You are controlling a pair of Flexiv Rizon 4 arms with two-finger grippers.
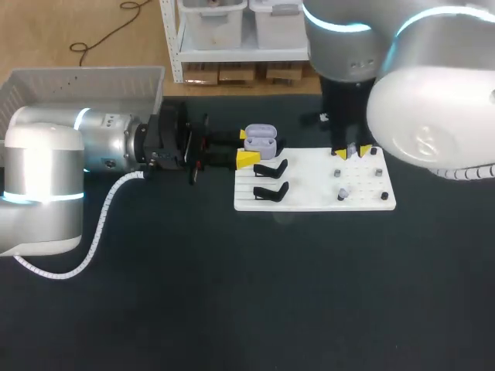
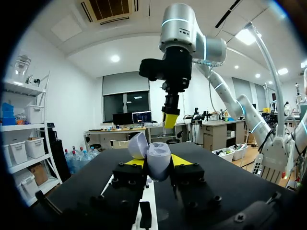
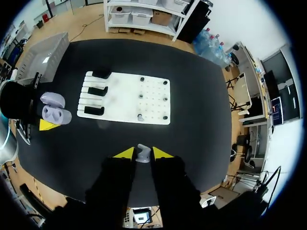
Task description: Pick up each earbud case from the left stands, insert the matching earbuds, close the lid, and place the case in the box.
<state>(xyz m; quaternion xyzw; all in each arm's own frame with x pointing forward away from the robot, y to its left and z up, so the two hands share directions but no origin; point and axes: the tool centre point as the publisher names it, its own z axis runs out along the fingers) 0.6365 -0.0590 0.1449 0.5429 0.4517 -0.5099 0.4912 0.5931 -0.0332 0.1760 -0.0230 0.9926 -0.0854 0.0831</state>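
A lavender earbud case (image 1: 261,141) with its lid open is held sideways well above the table, and my left gripper (image 1: 249,147) is shut on it; the left wrist view shows the case (image 2: 154,158) between the yellow tips. Beside it lies a white board (image 1: 315,205) carrying black stands (image 1: 271,168). My right gripper (image 1: 353,152) hangs over the board's far right part, shut on a small pale earbud (image 3: 143,152). From the right wrist view the case (image 3: 55,109) is off the board's (image 3: 120,86) stand end. Another earbud (image 3: 140,116) sits on a board peg.
A grey box (image 1: 77,81) stands at the back left of the table, behind my left arm. Small dark pegs (image 1: 374,171) dot the right half of the board. Dark table surface lies open in front of the board.
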